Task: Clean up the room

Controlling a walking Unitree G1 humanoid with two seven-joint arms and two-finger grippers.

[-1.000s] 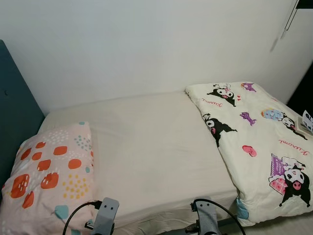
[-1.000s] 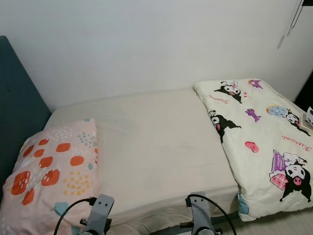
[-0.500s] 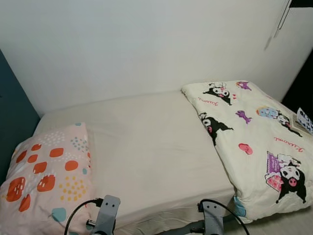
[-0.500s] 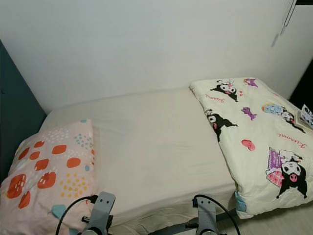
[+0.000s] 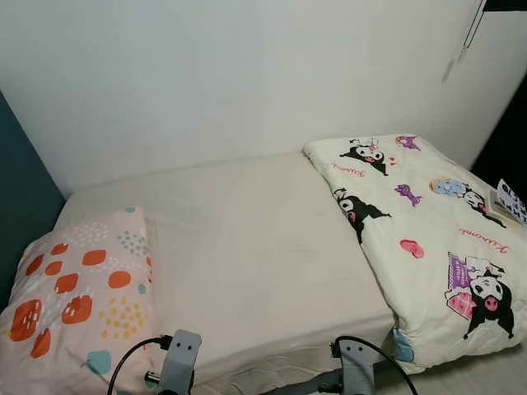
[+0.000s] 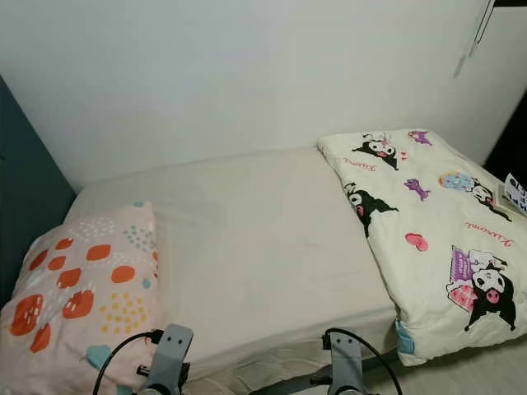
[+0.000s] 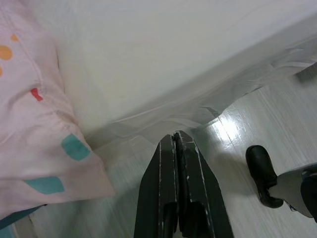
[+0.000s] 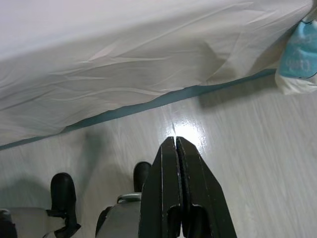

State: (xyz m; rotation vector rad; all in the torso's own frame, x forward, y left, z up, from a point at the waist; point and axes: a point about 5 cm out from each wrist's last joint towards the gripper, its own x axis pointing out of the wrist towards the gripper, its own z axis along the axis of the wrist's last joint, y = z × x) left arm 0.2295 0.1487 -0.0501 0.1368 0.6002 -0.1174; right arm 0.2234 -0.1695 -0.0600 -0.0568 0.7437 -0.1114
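A bed with a cream sheet (image 5: 247, 247) stands before me against a white wall. A pink pillow (image 5: 78, 296) with orange and teal spots lies at its left end. A folded cream quilt (image 5: 420, 239) printed with cartoon figures covers the right end. Both silver forearms hang low at the bed's near edge. My left gripper (image 7: 176, 141) is shut, pointing down at the floor by the pillow's corner (image 7: 44, 148). My right gripper (image 8: 175, 145) is shut too, over the pale floor below the overhanging sheet (image 8: 124, 64).
A dark teal headboard (image 5: 25, 181) rises at the left. A small printed item (image 5: 510, 202) lies at the quilt's far right edge. The quilt's teal-lined corner (image 8: 299, 54) hangs off the bed. My black feet (image 8: 62, 191) stand on the glossy wood floor (image 8: 257, 158).
The camera has shifted slightly to the right and up; less of the headboard shows. Nothing on the bed has moved, and both arms hang as before.
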